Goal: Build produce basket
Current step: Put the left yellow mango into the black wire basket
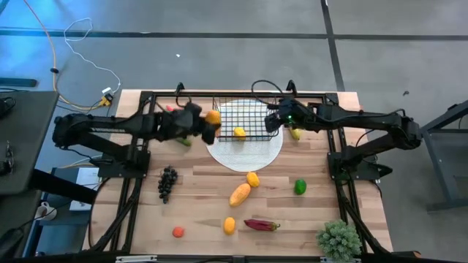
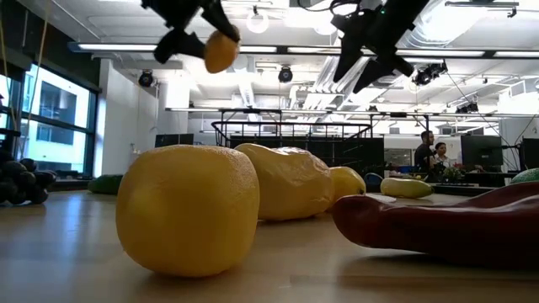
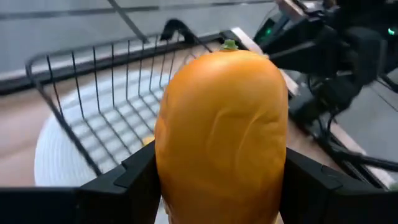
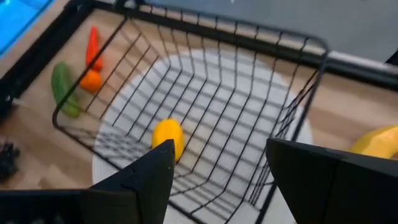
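Note:
The black wire basket (image 1: 245, 117) stands on a round white plate (image 1: 245, 155) at the table's far middle, with one lemon (image 4: 168, 137) inside. My left gripper (image 1: 210, 126) is shut on an orange mango (image 3: 221, 130) in the air at the basket's left rim. My right gripper (image 4: 217, 168) hangs open over the basket's right side, touching nothing. A yellow banana (image 1: 295, 133) lies just right of the basket. More produce lies on the near half of the table: dark grapes (image 1: 167, 183), a mango, two lemons, a red pepper (image 1: 261, 225), a tomato (image 1: 178, 231) and a green pepper (image 1: 300, 186). My left gripper pinches the orange mango between its two fingers (image 3: 127, 177), one on each flank of its body (image 3: 171, 155). The fingers come from the table's left, roughly level. The mango (image 2: 221, 50) is lifted clear of the table, and its green stem end (image 3: 230, 45) points away from the wrist toward the basket.
A carrot (image 4: 92, 42), a green vegetable (image 4: 62, 90) and a small orange piece (image 4: 90, 79) lie left of the basket, under the left arm. A spiky green potted plant (image 1: 338, 239) stands at the near right corner. People show in the room beyond the table (image 2: 434, 151).

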Motion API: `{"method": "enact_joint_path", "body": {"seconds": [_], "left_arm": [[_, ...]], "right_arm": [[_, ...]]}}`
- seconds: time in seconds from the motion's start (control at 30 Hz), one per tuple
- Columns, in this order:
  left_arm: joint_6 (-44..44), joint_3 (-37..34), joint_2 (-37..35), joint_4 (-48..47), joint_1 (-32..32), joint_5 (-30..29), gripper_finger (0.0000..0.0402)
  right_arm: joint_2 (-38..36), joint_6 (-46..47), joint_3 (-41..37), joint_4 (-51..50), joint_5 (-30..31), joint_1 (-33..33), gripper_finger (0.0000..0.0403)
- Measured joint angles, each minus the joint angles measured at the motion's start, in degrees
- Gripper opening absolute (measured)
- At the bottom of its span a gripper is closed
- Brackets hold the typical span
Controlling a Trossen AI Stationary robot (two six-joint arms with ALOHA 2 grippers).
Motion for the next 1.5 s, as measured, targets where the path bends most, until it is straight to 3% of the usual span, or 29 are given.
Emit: {"method": "enact_joint_path", "body": {"seconds": [0.43,0.7,0.97,1.3,1.5], "left_arm": [[8.77,-0.09,7.57,12.24,12.28,4.73,0.0235],[7.17,-0.04,15.97,18.94,15.39,6.07,0.0235],[3.31,-0.04,22.3,19.02,19.14,12.6,0.0236],[3.64,0.07,25.45,19.83,21.81,19.17,0.03],[4.64,0.01,25.01,20.78,22.59,18.77,0.0309]], "right_arm": [[-0.95,-4.19,0.0,-0.74,2.78,-6.49,0.0233],[-0.93,-9.73,0.0,-0.83,0.55,-11.39,0.0233],[-0.93,-11.48,0.0,-3.0,-0.02,-13.41,0.0233],[-0.93,-11.66,0.0,-3.84,-0.92,-13.64,0.0233],[-0.93,-11.43,0.0,-5.55,-0.97,-13.62,0.0233]]}}
